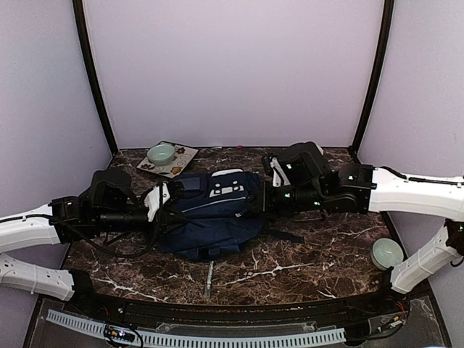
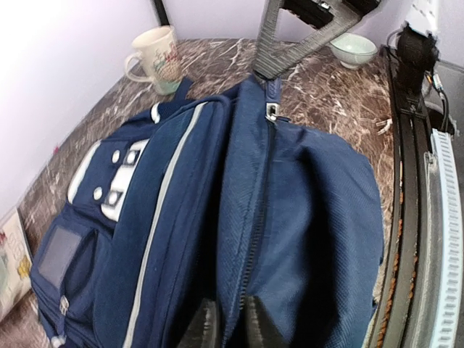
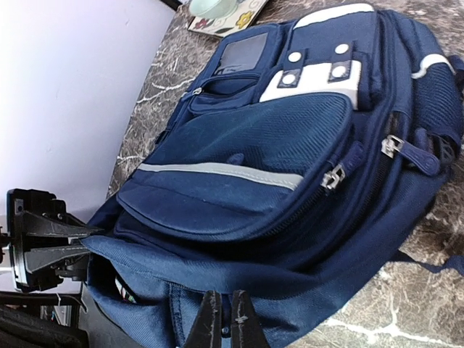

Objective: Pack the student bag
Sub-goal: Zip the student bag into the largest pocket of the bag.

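1. While both arms reach in from the sides, the marble table [image 1: 304, 268] carries everything.
2. The student bag [image 1: 210, 214] lies on its back at the middle of the surface, front pockets up, stretched between the two claws.
3. The left gripper [image 2: 229, 319] is at the bag's left end, fingers narrow, parting around the fabric beside the zip.
4. The right gripper [image 3: 223, 319] is at the bag's right end, pressed closed on the blue fabric there.
5. A patterned tray [image 1: 183, 167] sits at the back edge, left of centre, just beyond the bag.
6. A cream mug [image 2: 156, 58] stands by the back edge, past the bag's right end.
7. One pale green bowl [image 1: 161, 153] rests on the tray; another bowl [image 1: 386, 253] sits at the right edge.
8. A thin grey stick [image 1: 209, 279] lies near the front edge.
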